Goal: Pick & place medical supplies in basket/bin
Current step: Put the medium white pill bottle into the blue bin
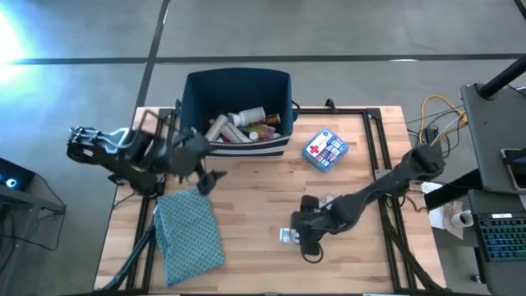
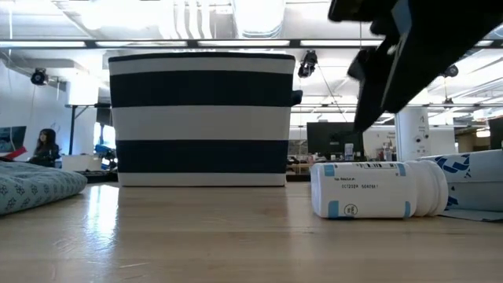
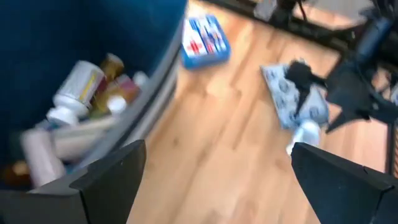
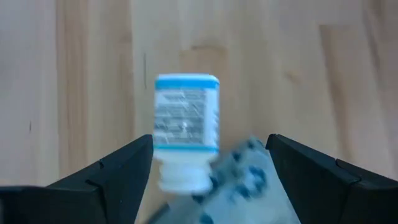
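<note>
The navy, white-striped basket (image 1: 238,103) stands at the table's far side with several bottles and tubes in it (image 3: 81,93). A white pill bottle (image 4: 186,124) lies on its side on the wood (image 2: 377,189), its cap next to a grey patterned pouch (image 4: 249,183). My right gripper (image 4: 208,174) hovers open above the bottle (image 1: 306,242), a finger on either side and clear of it. The blue-white red-cross box (image 1: 325,150) lies flat to the right of the basket. My left gripper (image 3: 217,180) is open and holds nothing, beside the basket's near left corner (image 1: 205,177).
A flat teal dotted cloth (image 1: 189,234) lies at the near left of the table. Black frame rails (image 1: 382,156) run along the table's sides. Bare wood lies between the cloth and the bottle. A desk with a keyboard (image 1: 497,238) stands off the right edge.
</note>
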Robot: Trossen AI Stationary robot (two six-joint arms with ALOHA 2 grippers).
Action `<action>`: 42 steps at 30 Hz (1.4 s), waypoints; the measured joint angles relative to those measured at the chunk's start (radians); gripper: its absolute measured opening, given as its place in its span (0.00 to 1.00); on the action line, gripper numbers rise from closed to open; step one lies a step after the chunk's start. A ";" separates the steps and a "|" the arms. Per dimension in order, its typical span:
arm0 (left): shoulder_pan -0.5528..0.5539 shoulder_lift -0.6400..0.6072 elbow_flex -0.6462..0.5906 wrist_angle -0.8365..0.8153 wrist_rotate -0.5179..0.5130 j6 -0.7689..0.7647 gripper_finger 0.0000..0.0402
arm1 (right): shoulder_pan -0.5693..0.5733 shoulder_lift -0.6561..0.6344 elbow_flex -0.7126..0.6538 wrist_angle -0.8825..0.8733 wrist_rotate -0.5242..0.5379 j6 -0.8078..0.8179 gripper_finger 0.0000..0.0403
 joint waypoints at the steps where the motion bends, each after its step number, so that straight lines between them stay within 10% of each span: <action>1: -0.028 -0.006 -0.029 0.001 -0.006 -0.030 0.94 | 0.000 0.015 -0.009 0.040 0.000 0.006 0.78; 16: -0.204 -0.031 -0.298 0.071 -0.038 -0.335 0.94 | 0.001 0.287 0.100 0.110 0.004 0.121 0.77; 24: -0.232 -0.031 -0.298 0.087 -0.037 -0.377 0.94 | -0.016 0.332 0.199 -0.018 0.013 0.227 0.61; 33: -0.232 -0.033 -0.298 0.087 -0.038 -0.377 0.94 | -0.142 0.149 0.281 -0.024 0.297 0.141 0.48; 42: -0.232 -0.035 -0.298 0.090 -0.044 -0.376 0.94 | -0.390 -0.081 0.430 0.275 0.499 -0.203 0.61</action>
